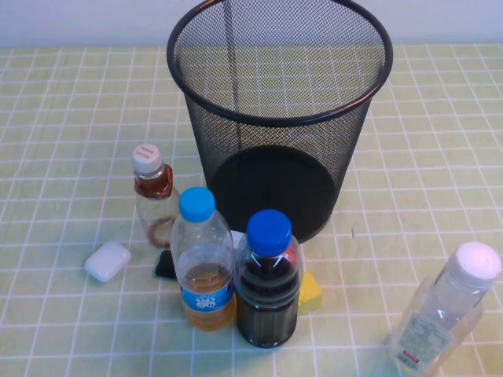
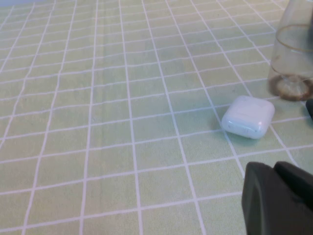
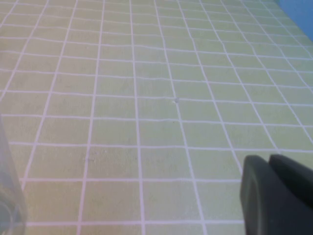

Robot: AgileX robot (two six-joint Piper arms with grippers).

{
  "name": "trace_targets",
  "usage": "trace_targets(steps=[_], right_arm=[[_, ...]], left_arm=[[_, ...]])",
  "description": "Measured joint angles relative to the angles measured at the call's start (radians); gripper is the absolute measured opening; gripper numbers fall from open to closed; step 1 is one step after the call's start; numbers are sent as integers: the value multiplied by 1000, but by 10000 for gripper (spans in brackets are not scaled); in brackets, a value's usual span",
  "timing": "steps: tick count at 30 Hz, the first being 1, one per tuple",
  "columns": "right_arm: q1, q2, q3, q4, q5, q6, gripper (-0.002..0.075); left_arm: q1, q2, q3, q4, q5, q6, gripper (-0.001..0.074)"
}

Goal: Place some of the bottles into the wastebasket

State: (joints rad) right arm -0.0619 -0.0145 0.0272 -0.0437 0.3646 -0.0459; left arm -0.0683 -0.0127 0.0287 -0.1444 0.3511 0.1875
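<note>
Though near bottles (image 1: pixel 153 196) (image 1: pixel 444 314), both grippers (image 2: pixel 279 198) (image 3: pixel 278 193) shut.

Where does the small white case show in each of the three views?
High view: the small white case lies on the table, left of the smaller bottle.
Left wrist view: the case lies beside that bottle's base, beyond the left gripper.
Right wrist view: not in it; only the right gripper and the edge of a clear bottle.
Shared landmark: the smaller bottle.
</note>
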Motion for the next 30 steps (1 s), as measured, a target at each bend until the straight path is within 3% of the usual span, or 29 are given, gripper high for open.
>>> trace_targets(steps=[12,16,22,30], right_arm=[[0,0,0,-74,0,11,-8],[0,0,0,7,-7,65,-7],[0,0,2,262,-133,120,-8],[0,0,2,341,-365,124,-8]], left_arm=[[0,0,0,0,0,0,1],[0,0,0,0,0,0,1],[0,0,0,16,0,17,1],[0,0,0,62,0,26,1]])
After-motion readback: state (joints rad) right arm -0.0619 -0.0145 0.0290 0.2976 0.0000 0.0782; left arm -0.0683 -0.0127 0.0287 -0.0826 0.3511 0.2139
